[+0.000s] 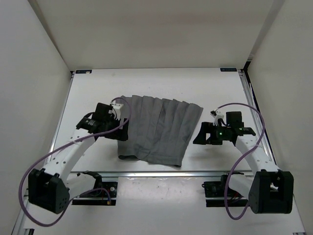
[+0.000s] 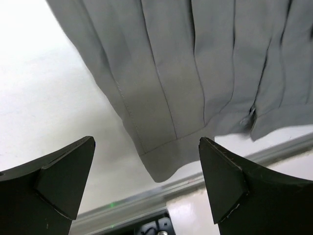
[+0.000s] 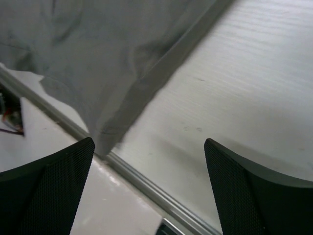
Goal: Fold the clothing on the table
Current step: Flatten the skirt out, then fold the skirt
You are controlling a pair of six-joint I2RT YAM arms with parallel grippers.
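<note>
- White worktop [image 1: 98,88] fills the floor of a pale-walled booth, seen from above, with silver rails [image 1: 156,172] along its edges.
- The clothing [image 1: 159,129] lies flat about the middle of the worktop, somewhat nearer the near edge, its long creases running from the far side to the near side. Its near hem ends just short of the near rail.
- The left gripper [image 1: 122,129] sits at the clothing's left edge, overlapping the fabric from this angle. I cannot tell from above whether it touches.
- The right gripper [image 1: 201,135] is just beside the clothing's right edge, with a strip of bare worktop between them.
- A purple cable [image 1: 36,171] loops off each arm.
- From the left wrist, the left gripper [image 2: 145,147] has its fingers [image 2: 63,181] spread wide with nothing between them.
- Beyond them the clothing [image 2: 195,63] shows several straight pleats and a stitched hem. One corner of it comes down close to the near rail [image 2: 205,178], and bare worktop [image 2: 44,98] shows to one side.
- From the right wrist, the right gripper [image 3: 149,147] is likewise spread wide, its mesh-textured fingers [image 3: 54,191] pinching nothing.
- A corner of the clothing [image 3: 88,54] reaches down to the rail [image 3: 146,183] between those fingers, and its edge throws a dark band of shadow on the worktop [image 3: 244,73] alongside.
</note>
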